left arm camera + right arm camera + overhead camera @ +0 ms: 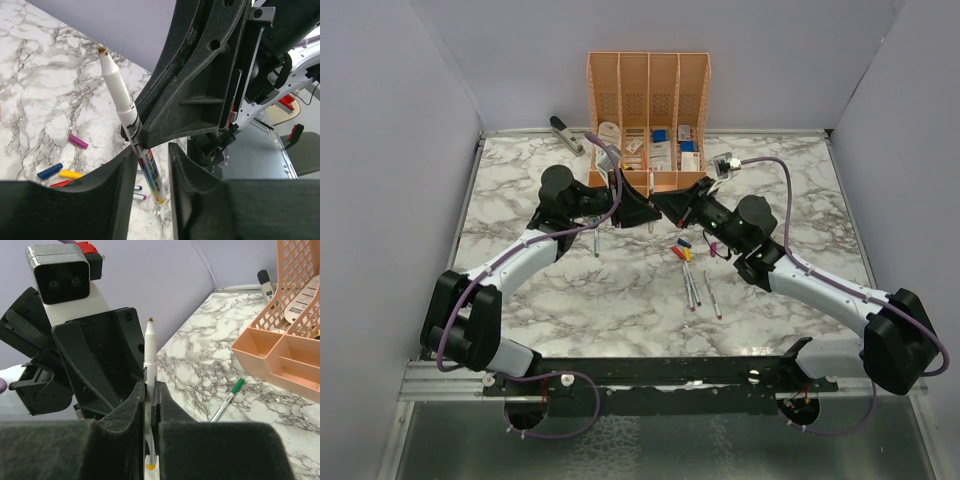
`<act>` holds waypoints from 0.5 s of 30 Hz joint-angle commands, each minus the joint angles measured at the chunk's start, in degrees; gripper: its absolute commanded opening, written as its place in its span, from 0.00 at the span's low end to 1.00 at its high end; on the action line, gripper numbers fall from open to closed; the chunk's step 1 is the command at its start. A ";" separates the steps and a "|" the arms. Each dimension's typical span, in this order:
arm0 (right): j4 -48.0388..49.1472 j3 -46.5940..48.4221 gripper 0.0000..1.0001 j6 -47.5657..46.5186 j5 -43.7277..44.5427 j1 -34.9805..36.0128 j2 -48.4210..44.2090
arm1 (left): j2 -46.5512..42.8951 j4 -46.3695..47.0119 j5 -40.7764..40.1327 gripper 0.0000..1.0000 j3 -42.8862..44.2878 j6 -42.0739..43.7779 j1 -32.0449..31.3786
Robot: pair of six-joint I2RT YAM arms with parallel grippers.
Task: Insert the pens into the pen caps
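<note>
Right end effector (150, 396) clamps upright pen (150, 352).

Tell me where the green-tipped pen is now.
In the right wrist view, the green-tipped pen lies flat on the table, right of centre, just in front of the low front tray of the orange organizer.

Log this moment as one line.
right gripper: shut on uncapped pen | left gripper: open, jaws either side of same pen | caps: lying on table

Barrel of pen (150, 347) mostly visible in right gripper (150, 394), orange organiser (280, 352) cropped at edge
</note>
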 commanded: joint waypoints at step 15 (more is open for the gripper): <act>2.35 1.33 0.01 -1.43 0.87 -0.24 -1.31 | 0.58 1.99 0.31 0.07 0.72 0.66 -0.66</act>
